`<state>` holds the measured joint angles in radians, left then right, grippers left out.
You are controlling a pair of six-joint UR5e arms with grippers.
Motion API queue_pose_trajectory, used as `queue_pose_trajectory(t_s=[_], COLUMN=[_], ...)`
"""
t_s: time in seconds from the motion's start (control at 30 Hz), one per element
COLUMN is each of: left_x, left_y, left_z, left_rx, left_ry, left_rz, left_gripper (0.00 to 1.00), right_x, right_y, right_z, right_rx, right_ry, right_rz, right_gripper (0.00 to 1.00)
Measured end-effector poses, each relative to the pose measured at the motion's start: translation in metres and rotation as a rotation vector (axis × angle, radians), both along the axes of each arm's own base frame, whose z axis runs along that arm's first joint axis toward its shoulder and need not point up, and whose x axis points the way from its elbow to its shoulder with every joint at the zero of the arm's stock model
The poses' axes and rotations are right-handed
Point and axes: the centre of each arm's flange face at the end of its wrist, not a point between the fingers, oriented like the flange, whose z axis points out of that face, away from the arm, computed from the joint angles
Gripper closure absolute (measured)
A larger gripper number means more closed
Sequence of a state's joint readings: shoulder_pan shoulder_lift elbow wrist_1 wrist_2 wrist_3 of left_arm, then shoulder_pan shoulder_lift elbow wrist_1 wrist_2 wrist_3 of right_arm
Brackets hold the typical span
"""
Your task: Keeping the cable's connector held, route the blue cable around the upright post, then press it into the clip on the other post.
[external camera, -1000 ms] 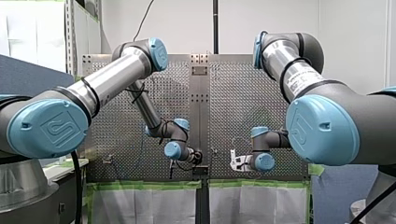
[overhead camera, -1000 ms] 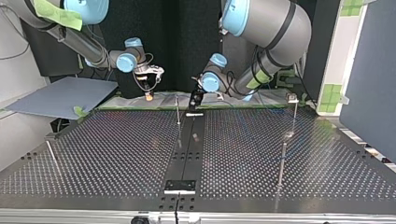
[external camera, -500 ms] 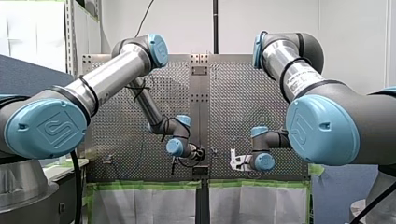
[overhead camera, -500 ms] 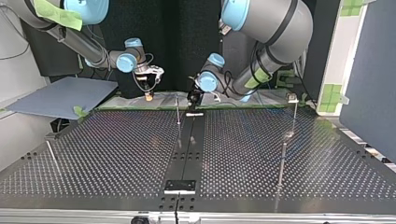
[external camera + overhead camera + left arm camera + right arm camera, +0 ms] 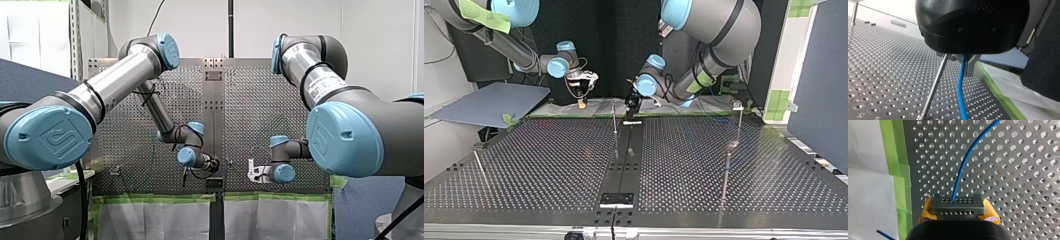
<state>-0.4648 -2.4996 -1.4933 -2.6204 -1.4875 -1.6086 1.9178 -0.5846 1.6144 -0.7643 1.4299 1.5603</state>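
Connector (image 5: 957, 207) in right jaws; cable (image 5: 960, 92) between left jaws

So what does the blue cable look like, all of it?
The blue cable is thin, smooth and bendy-looking. One end goes into a grey connector pinched between my right gripper's yellow pads, then it curves away over the perforated table. Further along, it hangs from between my left gripper's fingers, beside a metal post.

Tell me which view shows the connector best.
The right wrist view: the connector sits large between my right pincer's yellow pads, the cable leaving its holed face. In the top and front views the pincer is far off and the connector too small to make out; the left wrist view shows only cable.
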Motion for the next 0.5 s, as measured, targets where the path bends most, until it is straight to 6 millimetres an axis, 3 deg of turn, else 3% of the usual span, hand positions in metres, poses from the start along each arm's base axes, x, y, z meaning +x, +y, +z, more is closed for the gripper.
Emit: queue_pose_trajectory(t_s=[0.5], left_x=[0.0016], left_y=[-0.0046], left_z=[0.0009], left_rx=[-0.079], left_ry=[-0.023], left_rz=[0.015], left_gripper=[1.0], right_x=[-0.0043], right_y=[-0.0056], right_z=[0.001], right_rx=[0.006], right_ry=[-0.05], right_rz=[-0.013], right_gripper=[1.0])
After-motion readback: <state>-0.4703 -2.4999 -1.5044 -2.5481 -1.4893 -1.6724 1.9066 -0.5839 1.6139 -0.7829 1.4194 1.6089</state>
